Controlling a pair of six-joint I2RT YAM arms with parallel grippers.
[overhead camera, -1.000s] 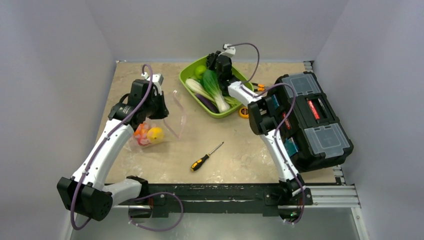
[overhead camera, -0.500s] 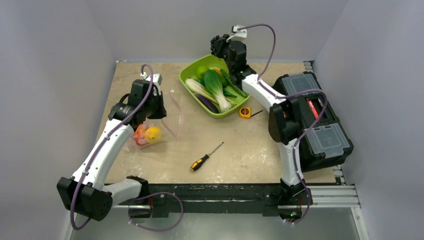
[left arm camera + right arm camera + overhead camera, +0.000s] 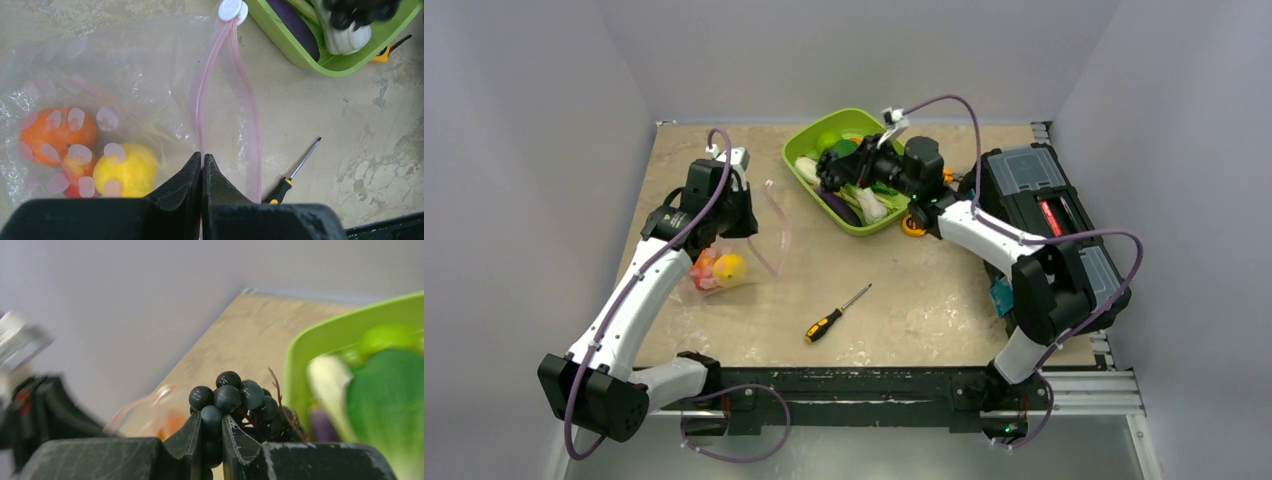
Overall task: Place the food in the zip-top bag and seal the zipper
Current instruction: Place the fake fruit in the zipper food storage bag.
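The clear zip-top bag (image 3: 744, 245) lies at the left with yellow (image 3: 125, 170), orange (image 3: 55, 132) and red toy fruits inside. My left gripper (image 3: 201, 159) is shut on one side of the pink zipper (image 3: 207, 75) and holds the mouth open; the other zipper side (image 3: 250, 130) hangs apart. My right gripper (image 3: 211, 422) is shut on the dark grapes (image 3: 240, 402) and holds them in the air over the lime-green tray (image 3: 809, 135), pointing toward the bag. In the top view the grapes (image 3: 842, 168) hang left of the right gripper (image 3: 864, 165).
The tray holds a green apple (image 3: 826, 140), a leafy vegetable (image 3: 864, 195) and a purple eggplant (image 3: 836, 205). A black-and-yellow screwdriver (image 3: 836, 314) lies mid-table. A black toolbox (image 3: 1049, 215) stands at the right. A yellow tape measure (image 3: 912, 224) lies by the tray.
My right gripper lifted the grapes out of the tray, swung up, then turned left and lower toward the bag. The left gripper and bag have stayed put.
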